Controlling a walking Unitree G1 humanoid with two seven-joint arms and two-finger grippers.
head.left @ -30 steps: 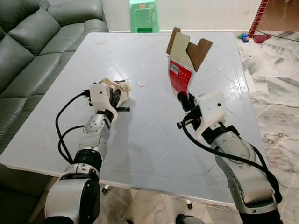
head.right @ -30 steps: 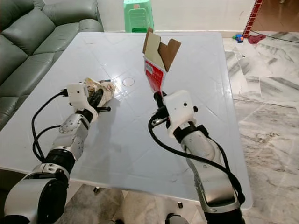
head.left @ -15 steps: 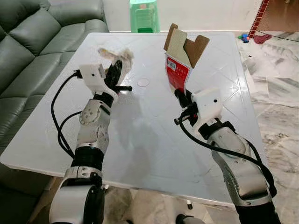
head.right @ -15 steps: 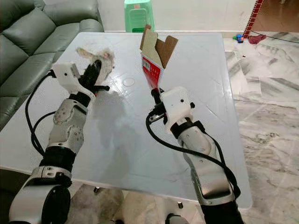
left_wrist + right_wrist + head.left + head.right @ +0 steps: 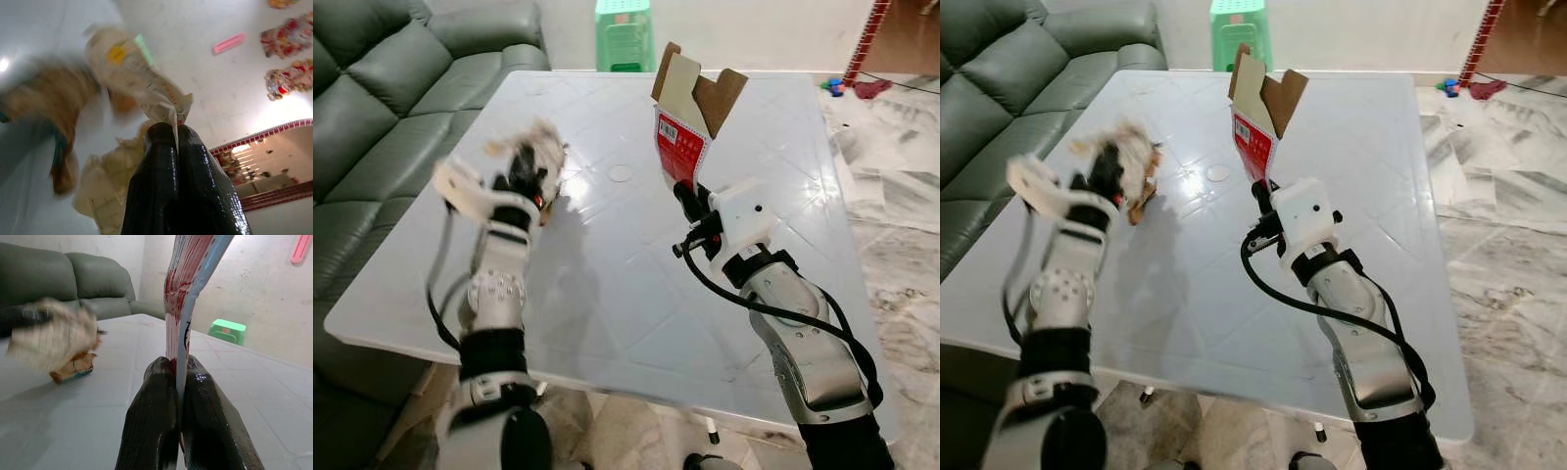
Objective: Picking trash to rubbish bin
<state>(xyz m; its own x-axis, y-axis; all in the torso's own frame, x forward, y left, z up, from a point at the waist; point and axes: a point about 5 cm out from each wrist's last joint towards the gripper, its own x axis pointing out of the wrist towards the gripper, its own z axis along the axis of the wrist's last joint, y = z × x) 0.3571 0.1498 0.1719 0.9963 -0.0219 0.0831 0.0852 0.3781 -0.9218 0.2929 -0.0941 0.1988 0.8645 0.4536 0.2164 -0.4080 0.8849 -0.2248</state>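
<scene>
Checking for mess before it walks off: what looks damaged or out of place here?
The red carton, pinched in the right gripper, is torn open with ragged flaps. The left gripper holds crumpled paper trash above the white table. Nothing looks spilled.

You will find no legible text here. The red carton (image 5: 683, 147) carries a white label with a barcode-like print, too small to read. The crumpled wrapper (image 5: 134, 73) shows printed marks, blurred beyond reading.

Above the table (image 5: 607, 294), the crumpled wrapper (image 5: 540, 157) (seemingly lifted) hangs left of the carton (image 5: 690, 122), sofa (image 5: 372, 108) farther left.
</scene>
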